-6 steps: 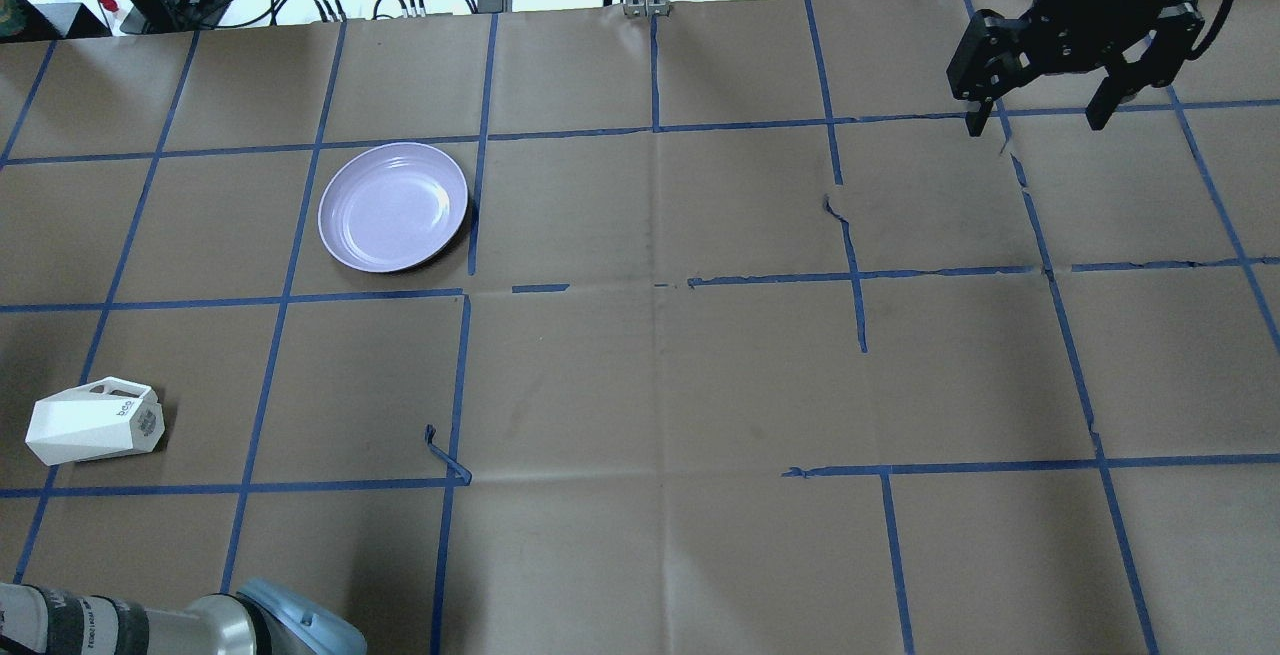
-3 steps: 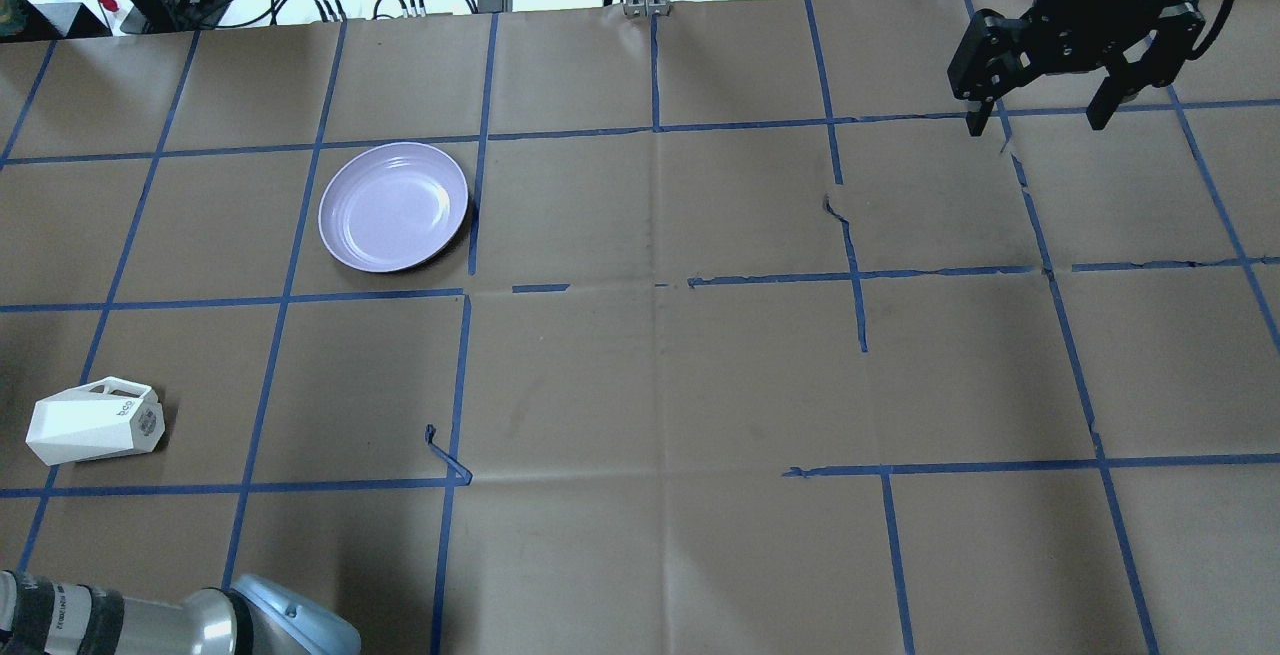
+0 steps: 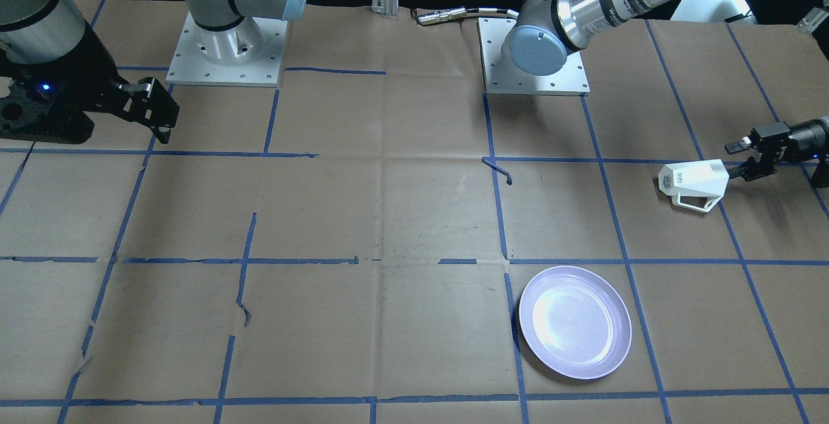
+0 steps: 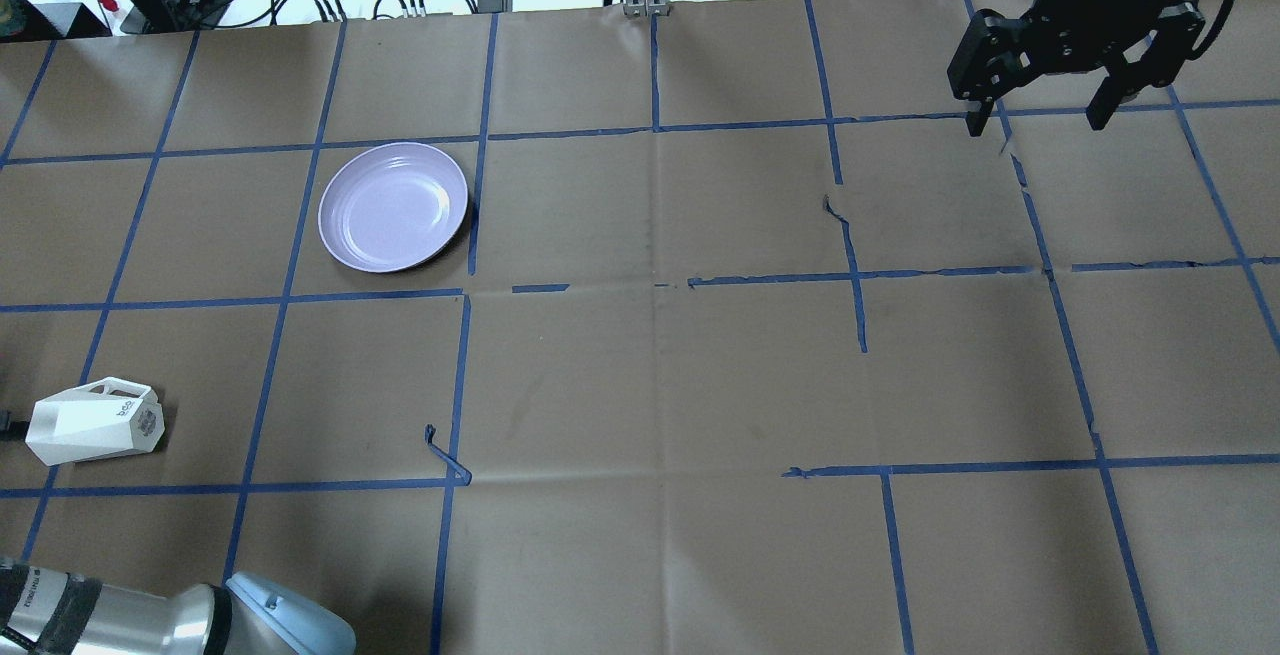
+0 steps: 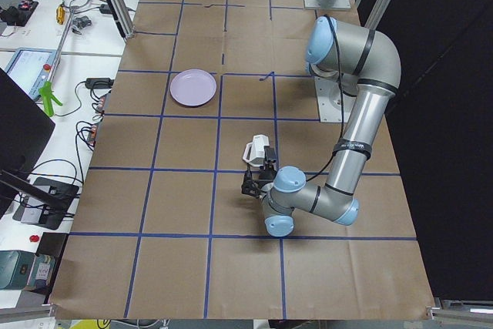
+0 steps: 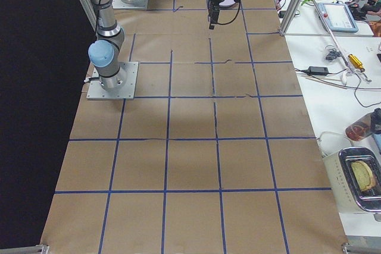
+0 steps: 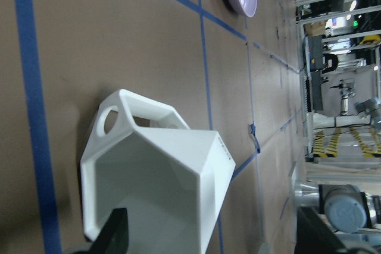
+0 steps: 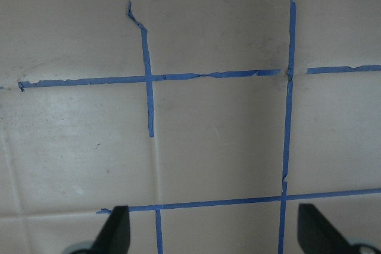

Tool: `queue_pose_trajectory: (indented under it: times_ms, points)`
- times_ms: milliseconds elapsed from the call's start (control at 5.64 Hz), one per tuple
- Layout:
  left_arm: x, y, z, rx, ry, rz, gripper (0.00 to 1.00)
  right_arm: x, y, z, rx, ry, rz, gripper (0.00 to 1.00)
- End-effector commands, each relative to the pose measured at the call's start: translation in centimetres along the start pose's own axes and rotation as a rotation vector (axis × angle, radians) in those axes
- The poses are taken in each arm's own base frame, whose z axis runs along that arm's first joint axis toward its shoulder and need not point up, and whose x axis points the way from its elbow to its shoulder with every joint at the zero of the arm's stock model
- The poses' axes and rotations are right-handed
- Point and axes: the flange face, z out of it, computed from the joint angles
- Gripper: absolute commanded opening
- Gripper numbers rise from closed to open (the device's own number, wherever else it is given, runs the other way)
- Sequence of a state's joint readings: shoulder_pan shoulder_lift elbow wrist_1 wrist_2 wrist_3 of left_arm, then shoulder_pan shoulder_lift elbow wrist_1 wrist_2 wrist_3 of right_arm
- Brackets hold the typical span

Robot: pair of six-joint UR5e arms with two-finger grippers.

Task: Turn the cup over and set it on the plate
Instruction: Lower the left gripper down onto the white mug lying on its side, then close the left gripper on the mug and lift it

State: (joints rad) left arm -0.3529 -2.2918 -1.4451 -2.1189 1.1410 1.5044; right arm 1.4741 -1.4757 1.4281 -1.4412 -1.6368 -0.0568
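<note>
**Cup** point(image 4: 95, 422). White, faceted. It lies on its side on the worktop point(image 4: 640, 385), at the end on the robot's left. The long axis runs along the worktop's length, with the open mouth towards the left end and the base towards the middle. The handle point(image 4: 110, 387) sits on the flank turned away from the robot. Nothing grips it, and it is not yet upright.

**Plate** point(image 4: 393, 206). Pale lavender, bare, flat on the worktop. It is well apart from the cup, further from the robot and further towards the middle.

**Left hand** point(image 3: 738, 162). Low, reaching in level from the left end, fingers spread and empty. It is just beside the cup's mouth and points along the long axis. In the wrist view the mouth gapes straight at it. One finger lines up with the hollow and the other stands outside the wall. I cannot tell whether either touches the rim.

**Right hand** point(image 4: 1036, 123). Raised over the worktop on the robot's right, fingers spread, empty, well apart from both items.

**Assessment.** The left arm is by far the nearer. This looks like the approach stage. The hand probably needs to go a little further along the axis so the fingers straddle one wall before closing. The cup then has to be turned upright and carried away from the robot and inward to the plate.
</note>
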Motion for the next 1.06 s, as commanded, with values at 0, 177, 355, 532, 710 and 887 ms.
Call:
queue_pose_trajectory:
  times_ms: [0, 177, 355, 532, 710, 887]
  points:
    - [-1.71, 0.23, 1.5, 0.049, 0.131, -0.061, 0.98, 0.0, 0.01, 0.01, -0.001, 0.0, 0.0, 1.0]
    - [-1.7, 0.24, 1.71, 0.057, 0.15, -0.07, 0.96, 0.0, -0.01, -0.01, 0.001, 0.0, 0.0, 1.0]
    - [-1.7, 0.2, 1.73, 0.061, 0.155, -0.075, 0.43, 0.0, 0.01, 0.01, -0.001, 0.0, 0.0, 1.0]
    - [-1.67, 0.24, 1.76, 0.058, 0.158, -0.075, 0.05, 0.0, 0.01, 0.01, -0.001, 0.0, 0.0, 1.0]
    - [-1.61, 0.3, 1.76, 0.064, 0.165, -0.077, 0.0, 0.0, 0.01, 0.01, -0.001, 0.0, 0.0, 1.0]
    - [-1.43, 0.3, 1.8, 0.067, 0.173, -0.082, 0.0, 0.0, 0.01, 0.01, -0.001, 0.0, 0.0, 1.0]
